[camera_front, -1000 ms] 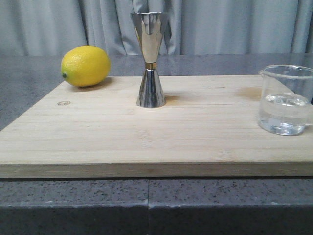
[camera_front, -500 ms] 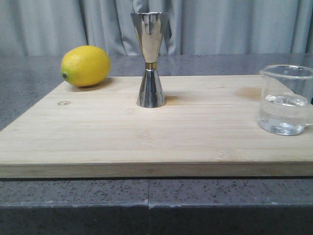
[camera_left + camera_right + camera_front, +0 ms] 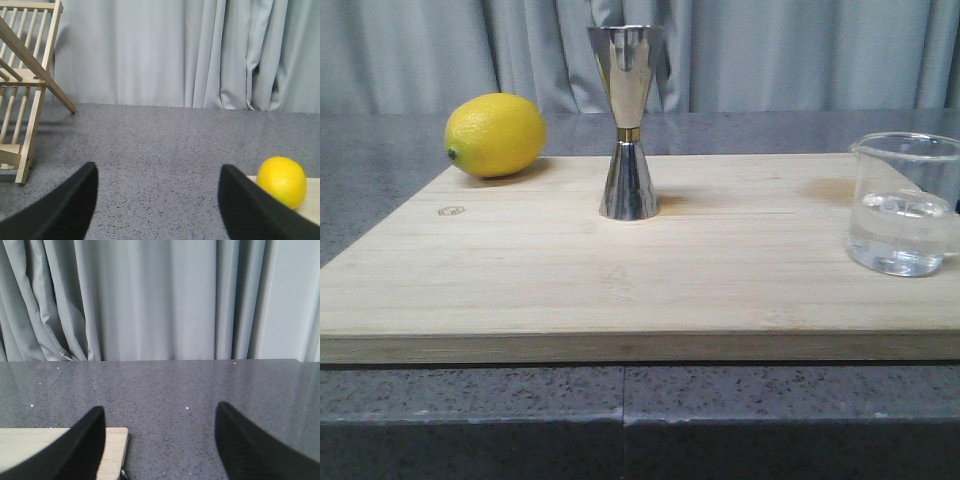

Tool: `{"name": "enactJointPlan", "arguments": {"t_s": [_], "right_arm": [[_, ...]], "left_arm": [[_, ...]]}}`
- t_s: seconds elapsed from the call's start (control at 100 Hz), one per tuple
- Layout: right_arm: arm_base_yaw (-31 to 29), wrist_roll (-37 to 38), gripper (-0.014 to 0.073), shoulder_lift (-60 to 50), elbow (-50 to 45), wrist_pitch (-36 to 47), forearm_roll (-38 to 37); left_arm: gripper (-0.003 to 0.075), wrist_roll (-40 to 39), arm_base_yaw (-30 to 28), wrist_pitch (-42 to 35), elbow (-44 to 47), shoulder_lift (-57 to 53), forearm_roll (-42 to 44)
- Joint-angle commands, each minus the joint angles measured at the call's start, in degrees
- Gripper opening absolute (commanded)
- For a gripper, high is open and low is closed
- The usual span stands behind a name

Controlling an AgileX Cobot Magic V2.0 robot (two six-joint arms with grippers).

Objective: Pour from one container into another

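On the wooden board [image 3: 720, 270] in the front view, a clear glass beaker [image 3: 905, 203] with clear liquid stands at the right edge. A tall steel hourglass jigger [image 3: 627, 121] with a gold waist band stands upright at the board's middle back. Neither gripper shows in the front view. My left gripper [image 3: 157, 175] is open over grey counter, nothing between its fingers. My right gripper [image 3: 160, 415] is open too, above the counter beside a corner of the board [image 3: 112, 442]. Beaker and jigger are out of both wrist views.
A yellow lemon [image 3: 494, 134] lies at the board's back left corner, also seen as the lemon [image 3: 281, 181] in the left wrist view. A wooden rack [image 3: 25, 95] stands on the counter off to one side. Grey curtains [image 3: 800, 50] hang behind.
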State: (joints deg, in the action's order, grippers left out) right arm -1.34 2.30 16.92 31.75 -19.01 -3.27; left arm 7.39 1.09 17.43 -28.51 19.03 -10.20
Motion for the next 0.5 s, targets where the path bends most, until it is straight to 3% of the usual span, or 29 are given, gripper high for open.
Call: {"name": "enactJointPlan", "arguments": {"t_s": [0.0, 0.49], "right_arm": [[-0.15, -0.19, 0.0523, 1.24, 2.02, 4.76, -0.74], [-0.15, -0.19, 0.0522, 1.24, 2.02, 4.62, -0.36]], "left_arm": [[0.0575, -0.13, -0.11, -4.84, -2.08, 1.01, -0.29], [0.0496, -0.13, -0.11, -5.08, -2.08, 1.32, -2.08]]}}
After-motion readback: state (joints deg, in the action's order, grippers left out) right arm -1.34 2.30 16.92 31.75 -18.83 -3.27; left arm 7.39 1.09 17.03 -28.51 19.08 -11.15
